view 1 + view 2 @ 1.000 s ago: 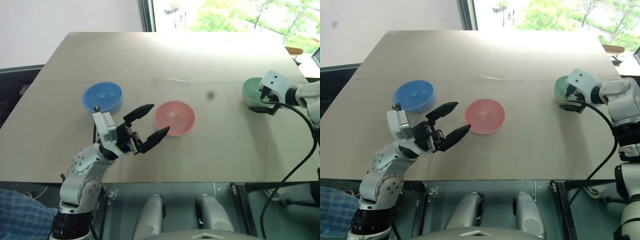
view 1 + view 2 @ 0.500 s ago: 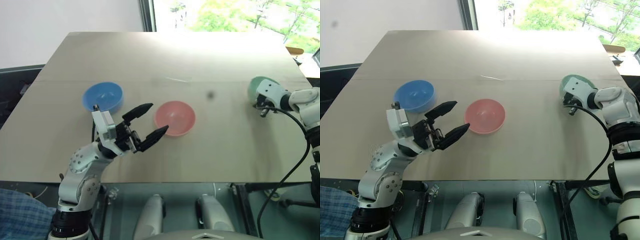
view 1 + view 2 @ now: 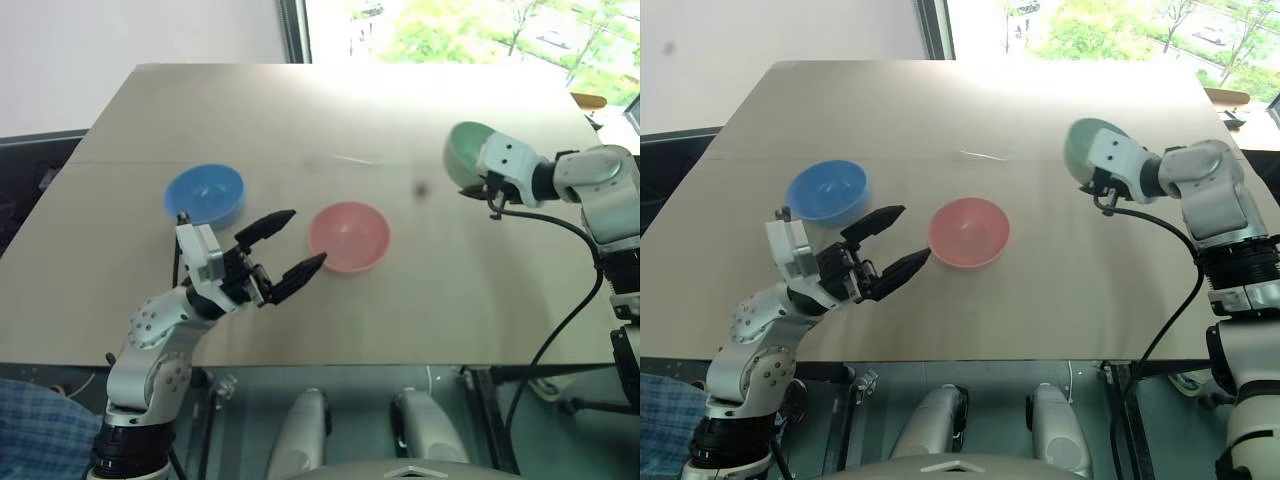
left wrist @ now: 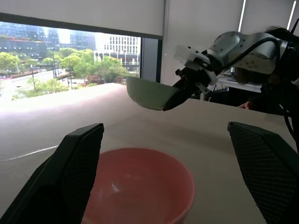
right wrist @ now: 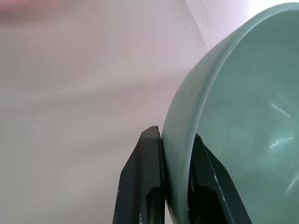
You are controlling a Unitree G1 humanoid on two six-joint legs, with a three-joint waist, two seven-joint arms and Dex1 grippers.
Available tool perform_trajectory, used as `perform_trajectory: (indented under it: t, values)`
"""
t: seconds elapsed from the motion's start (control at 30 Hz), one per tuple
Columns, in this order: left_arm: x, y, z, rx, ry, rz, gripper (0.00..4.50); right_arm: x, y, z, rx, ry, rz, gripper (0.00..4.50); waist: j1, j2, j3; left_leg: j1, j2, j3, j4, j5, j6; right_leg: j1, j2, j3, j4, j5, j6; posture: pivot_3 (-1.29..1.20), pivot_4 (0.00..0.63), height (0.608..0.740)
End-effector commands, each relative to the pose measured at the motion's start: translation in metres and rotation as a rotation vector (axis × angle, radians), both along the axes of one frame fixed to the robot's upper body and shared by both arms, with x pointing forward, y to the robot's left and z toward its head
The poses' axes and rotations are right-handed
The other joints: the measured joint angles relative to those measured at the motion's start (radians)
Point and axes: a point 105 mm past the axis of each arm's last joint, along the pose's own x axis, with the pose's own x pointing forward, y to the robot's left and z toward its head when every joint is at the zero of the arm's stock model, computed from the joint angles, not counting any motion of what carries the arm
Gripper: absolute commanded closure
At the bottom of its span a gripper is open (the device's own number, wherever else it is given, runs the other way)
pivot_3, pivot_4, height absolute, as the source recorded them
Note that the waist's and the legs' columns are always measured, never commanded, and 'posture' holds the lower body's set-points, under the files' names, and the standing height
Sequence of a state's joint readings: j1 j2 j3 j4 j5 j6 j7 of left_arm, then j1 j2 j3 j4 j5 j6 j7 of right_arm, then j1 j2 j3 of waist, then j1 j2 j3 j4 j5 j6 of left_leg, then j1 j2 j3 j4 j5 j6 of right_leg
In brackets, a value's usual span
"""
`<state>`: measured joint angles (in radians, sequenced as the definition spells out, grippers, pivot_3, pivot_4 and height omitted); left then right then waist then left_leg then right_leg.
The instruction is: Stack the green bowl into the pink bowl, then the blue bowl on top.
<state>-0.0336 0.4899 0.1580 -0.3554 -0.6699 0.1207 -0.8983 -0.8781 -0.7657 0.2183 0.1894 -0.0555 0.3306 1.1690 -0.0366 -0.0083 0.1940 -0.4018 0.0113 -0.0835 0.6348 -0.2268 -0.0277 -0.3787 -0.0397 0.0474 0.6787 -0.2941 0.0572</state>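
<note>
Small pale mint-green plastic-looking bowl [image 3: 467, 153], likely light, stiff, slick: right gripper [image 5: 175, 184] pinches its rim, tilted; left gripper [image 3: 283, 254] spread, empty.

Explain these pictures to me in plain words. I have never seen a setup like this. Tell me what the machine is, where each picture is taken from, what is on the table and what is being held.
This is a two-armed humanoid robot. Two pictures come from cameras in its head, looking down over a tan table. The other two come from a camera on each wrist, looking along that arm's black fingers.

On the table lie a blue bowl and a pink bowl, apart from each other. The right gripper pinches the rim of the green bowl and holds it tilted, clear of the table. The left gripper hangs open, holding nothing, just left of the pink bowl.
</note>
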Motion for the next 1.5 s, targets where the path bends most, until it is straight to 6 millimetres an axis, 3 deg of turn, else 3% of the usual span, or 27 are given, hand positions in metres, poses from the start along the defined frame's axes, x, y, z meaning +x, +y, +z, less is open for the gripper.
perform_trajectory:
  t: [0.03, 0.17, 0.43, 0.5, 0.57, 0.6, 0.67, 0.77, 0.8, 0.97, 1.1, 1.27, 1.5]
  values:
    - [0.000, 0.008, 0.004, 0.021, -0.033, 0.015, 0.00, -0.032, 0.040, 0.025, 0.013, -0.036, 0.210, 4.46, 0.003, 0.000, 0.000, 0.000, 0.000, 0.000, 0.000, 0.000, 0.000, 0.000, 0.000, -0.001, 0.000, 0.000, 0.000, 0.00, 0.150, 0.740]
    - [0.003, 0.012, 0.002, 0.032, -0.025, 0.019, 0.00, -0.065, 0.078, 0.028, -0.019, -0.044, 0.393, 4.46, 0.002, 0.000, 0.000, -0.001, 0.000, -0.002, 0.000, 0.000, 0.000, 0.000, 0.000, -0.002, 0.000, 0.000, 0.000, 0.00, 0.150, 0.740]
    - [0.005, 0.009, -0.001, 0.037, -0.020, 0.005, 0.00, -0.095, 0.119, 0.024, -0.012, -0.042, 0.567, 4.46, 0.001, 0.000, 0.000, -0.001, 0.000, -0.003, 0.001, 0.000, 0.000, 0.000, 0.000, -0.003, 0.001, 0.000, 0.000, 0.00, 0.150, 0.740]
    - [0.004, 0.008, -0.001, 0.037, -0.020, 0.003, 0.00, -0.096, 0.122, 0.022, -0.023, -0.046, 0.578, 3.70, 0.001, 0.000, 0.000, -0.001, 0.000, -0.003, 0.001, 0.000, 0.000, 0.000, 0.000, -0.003, 0.001, 0.000, 0.000, 0.00, 0.150, 0.740]
    - [0.003, 0.008, -0.001, 0.034, -0.020, 0.006, 0.00, -0.093, 0.123, 0.023, -0.027, -0.054, 0.570, 3.22, 0.001, 0.000, 0.000, -0.001, 0.000, -0.003, 0.001, 0.000, 0.000, 0.000, 0.000, -0.003, 0.001, 0.000, 0.000, 0.00, 0.150, 0.740]
    - [0.002, 0.008, -0.002, 0.033, -0.018, 0.010, 0.00, -0.092, 0.124, 0.025, -0.020, -0.064, 0.565, 2.32, 0.001, 0.000, 0.000, -0.001, 0.000, -0.003, 0.001, 0.000, 0.000, 0.000, 0.000, -0.003, 0.001, 0.000, 0.000, 0.00, 0.150, 0.740]
    - [0.000, 0.008, -0.003, 0.033, -0.014, 0.015, 0.00, -0.089, 0.127, 0.029, 0.001, -0.084, 0.558, 2.13, 0.001, 0.000, 0.000, -0.001, 0.000, -0.003, 0.001, 0.000, 0.000, 0.000, 0.000, -0.003, 0.001, 0.000, 0.000, 0.00, 0.150, 0.740]
    - [0.000, 0.008, -0.003, 0.033, -0.013, 0.017, 0.00, -0.086, 0.128, 0.032, 0.028, -0.100, 0.531, 1.08, -0.003, 0.000, 0.000, 0.000, 0.000, -0.003, 0.001, 0.000, 0.000, 0.000, 0.000, -0.003, 0.001, 0.000, 0.000, 0.00, 0.150, 0.740]
    - [0.000, 0.008, -0.003, 0.033, -0.014, 0.020, 0.00, -0.084, 0.127, 0.032, 0.037, -0.096, 0.519, 0.62, -0.003, 0.000, 0.000, -0.001, 0.000, -0.003, 0.001, 0.000, 0.000, 0.000, 0.000, -0.003, 0.001, 0.000, 0.000, 0.00, 0.150, 0.740]
    - [0.003, 0.016, 0.002, 0.020, -0.025, 0.064, 0.00, -0.070, 0.107, 0.034, 0.177, -0.083, 0.396, 0.62, 0.002, -0.001, -0.001, -0.001, 0.000, -0.003, 0.001, 0.000, 0.000, 0.000, -0.001, -0.003, 0.001, 0.000, 0.000, 0.00, 0.150, 0.740]
    - [0.018, 0.032, -0.001, 0.078, 0.002, 0.188, 0.00, -0.063, 0.071, 0.038, 0.352, -0.030, 0.278, 0.62, 0.006, -0.001, -0.001, -0.001, -0.001, -0.003, 0.001, 0.000, 0.000, 0.000, -0.001, -0.004, 0.000, 0.000, 0.000, 0.00, 0.150, 0.740]
    - [0.047, 0.059, -0.002, 0.213, 0.042, 0.387, 0.00, -0.080, 0.045, 0.044, 0.540, 0.010, 0.333, 0.62, 0.004, -0.001, -0.001, -0.001, -0.001, -0.004, 0.001, 0.000, 0.000, 0.000, -0.001, -0.004, 0.001, 0.000, 0.000, 0.00, 0.150, 0.740]
    - [0.067, 0.089, -0.006, 0.494, 0.074, 0.533, 0.00, -0.102, 0.013, 0.035, 0.593, 0.052, 0.309, 0.62, -0.003, -0.001, 0.000, -0.001, -0.001, -0.002, 0.000, 0.000, 0.000, 0.000, 0.000, -0.003, 0.000, 0.000, 0.000, 0.00, 0.150, 0.740]
